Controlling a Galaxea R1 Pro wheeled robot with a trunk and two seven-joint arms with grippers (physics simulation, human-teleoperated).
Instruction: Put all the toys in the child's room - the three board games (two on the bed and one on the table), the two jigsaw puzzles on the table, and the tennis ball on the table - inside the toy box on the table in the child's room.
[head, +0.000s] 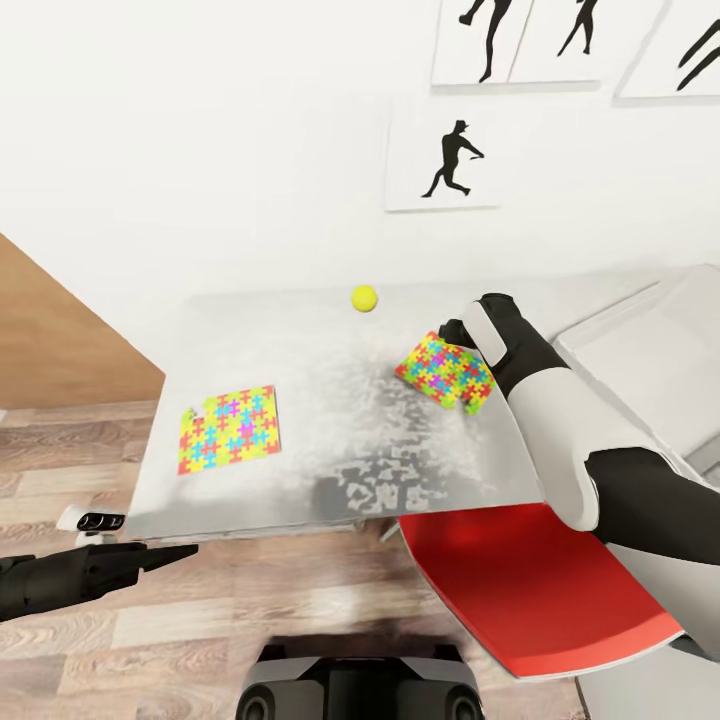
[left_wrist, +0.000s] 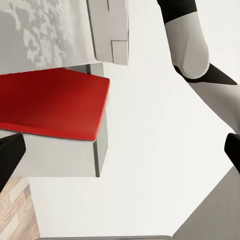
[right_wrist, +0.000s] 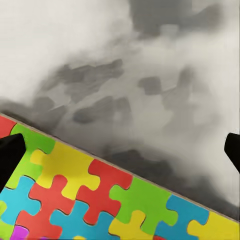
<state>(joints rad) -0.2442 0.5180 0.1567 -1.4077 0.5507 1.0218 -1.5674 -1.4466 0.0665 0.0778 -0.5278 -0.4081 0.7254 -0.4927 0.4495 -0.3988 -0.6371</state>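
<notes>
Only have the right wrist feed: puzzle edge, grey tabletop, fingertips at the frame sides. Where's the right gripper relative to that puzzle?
Observer: In the head view the right gripper is at the far edge of that puzzle. I can't tell if they touch.
Operator: Other puzzle?
Observer: The second puzzle lies flat near the table's front left corner, well apart from the first.
Operator: Ball?
Observer: The ball sits near the table's back edge, clear of both puzzles.
</notes>
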